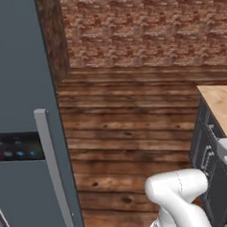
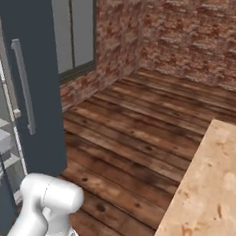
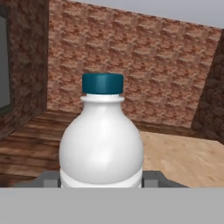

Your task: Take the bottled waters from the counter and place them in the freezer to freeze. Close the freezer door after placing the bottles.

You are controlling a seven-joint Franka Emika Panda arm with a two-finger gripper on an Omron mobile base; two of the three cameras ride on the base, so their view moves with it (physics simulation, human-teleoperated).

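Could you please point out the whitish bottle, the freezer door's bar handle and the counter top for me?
whitish bottle (image 3: 101, 144): hand view, on its rounded shoulder.
bar handle (image 1: 53, 167): left base view, mid-length of the bar.
counter top (image 2: 209, 192): right base view, bare wood surface.

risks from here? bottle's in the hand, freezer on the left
1. The gripper holds the white bottle low on its body, with the blue cap high above the fingers; a fast swing might tip it or let it slip.
2. In the left base view, the freezer door with its bar handle stands close beside the arm; the elbow could clip it while turning.
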